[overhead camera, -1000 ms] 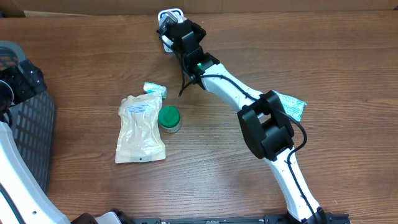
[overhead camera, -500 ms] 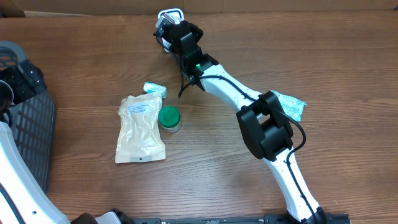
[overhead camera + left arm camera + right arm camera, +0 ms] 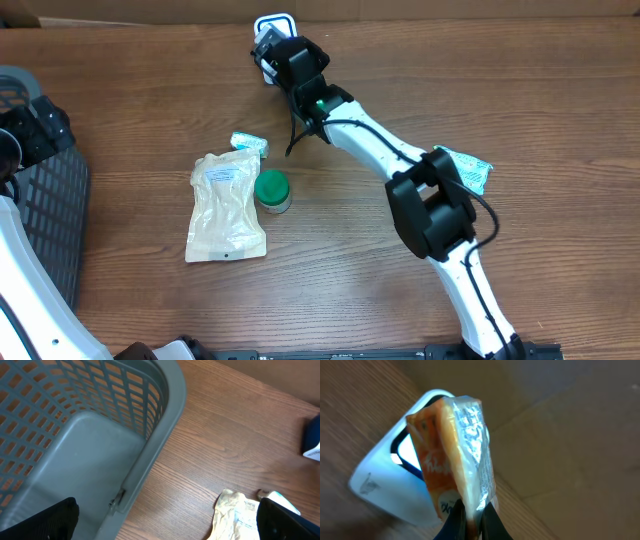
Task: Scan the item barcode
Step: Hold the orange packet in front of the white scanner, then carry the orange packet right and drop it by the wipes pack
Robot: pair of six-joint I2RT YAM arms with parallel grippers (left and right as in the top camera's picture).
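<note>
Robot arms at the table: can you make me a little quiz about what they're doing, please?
1. True or false: the right gripper is pinching an orange packet in front of the barcode scanner.
2. What colour is the lid of the small jar beside the beige pouch? A red, B green, C blue.
3. Which gripper hangs wide open above the grey basket?
Key: 1 true; 2 B; 3 the left gripper.
</note>
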